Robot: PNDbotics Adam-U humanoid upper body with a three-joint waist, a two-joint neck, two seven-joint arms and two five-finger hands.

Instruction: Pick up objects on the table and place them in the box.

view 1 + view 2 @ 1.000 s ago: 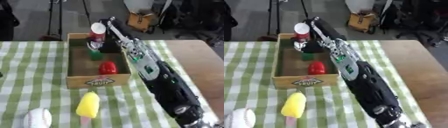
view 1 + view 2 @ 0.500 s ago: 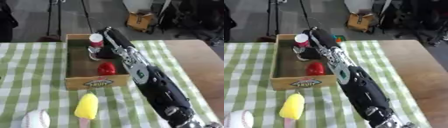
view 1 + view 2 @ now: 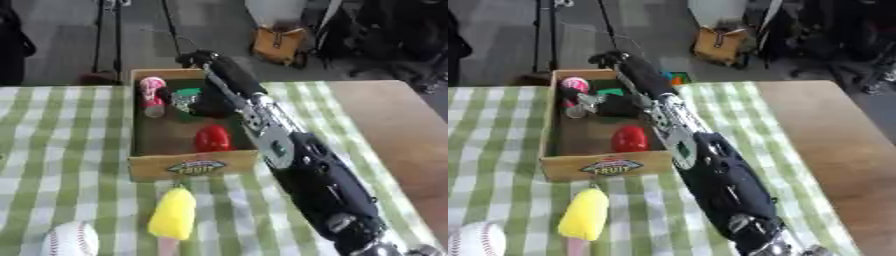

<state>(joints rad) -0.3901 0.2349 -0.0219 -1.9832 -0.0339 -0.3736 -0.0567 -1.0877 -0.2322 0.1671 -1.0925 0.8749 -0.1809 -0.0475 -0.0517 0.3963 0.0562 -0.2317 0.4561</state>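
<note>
Release looks to be what has just happened: a second ago the white-and-red bottle (image 3: 152,95) stood upright in the right hand (image 3: 208,102) at the box's far end, and now it lies tipped against the far-left inside corner of the box (image 3: 192,166), apart from the fingers. That means one more object is in — joining the red pepper-like thing (image 3: 213,138) and a green item (image 3: 185,96) near the back wall.

The right hand hovers over the box, toward the back left, dark against the dark interior; whether its fingers are spread or curled I cannot tell, though nothing seems held in it (the bottle is clear of it).

Still out on the checked desk (image 3: 61,150): a yellow popsicle-shaped toy (image 3: 172,215) just in front of the box, and a baseball (image 3: 71,239) at the near-left corner — two picks left, by my judgement. The left hand shows nowhere.
</note>
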